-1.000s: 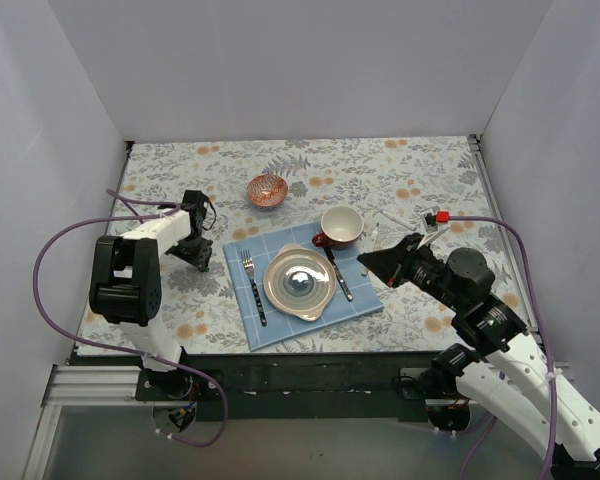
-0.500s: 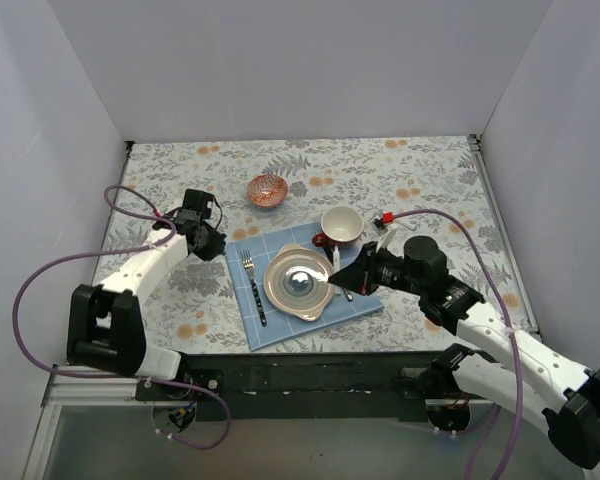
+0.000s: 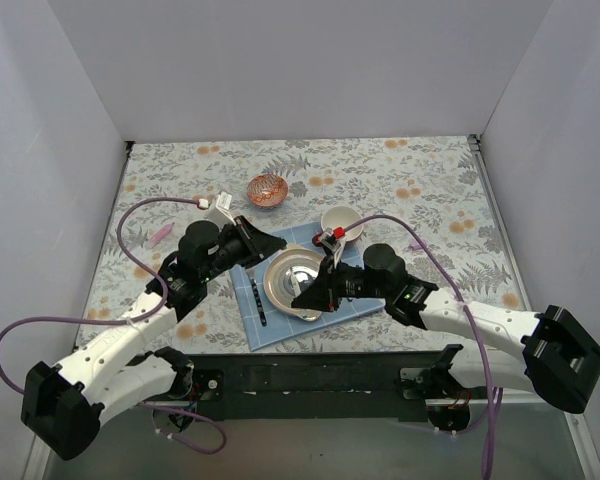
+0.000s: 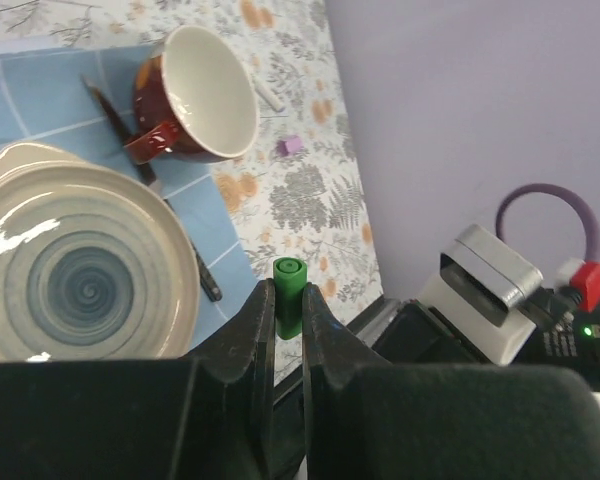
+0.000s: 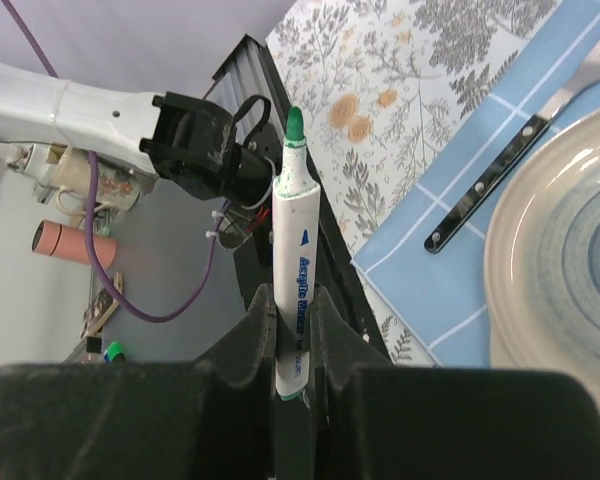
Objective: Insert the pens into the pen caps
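Note:
My left gripper (image 4: pixel 287 300) is shut on a short green pen cap (image 4: pixel 288 285), which stands out past the fingertips. My right gripper (image 5: pixel 293 300) is shut on a white pen with a green tip (image 5: pixel 291 225), its tip pointing away from the wrist. In the top view the left gripper (image 3: pixel 277 243) and the right gripper (image 3: pixel 298 300) face each other above the plate (image 3: pixel 298 262), a short gap apart. A pink pen piece (image 3: pixel 160 235) lies at the table's left. A small purple cap (image 4: pixel 290 146) and a white pen (image 4: pixel 270 97) lie beside the cup.
A blue placemat (image 3: pixel 280 328) holds the plate, a fork (image 3: pixel 257 300) and a knife (image 4: pixel 202 275). A dark red cup (image 3: pixel 341 222) stands behind the plate, and a copper bowl (image 3: pixel 267 189) further back. Purple cables loop around both arms.
Both arms have swung in from the table's sides to the middle. The two grippers now face each other over the plate, with the cap and the pen held.

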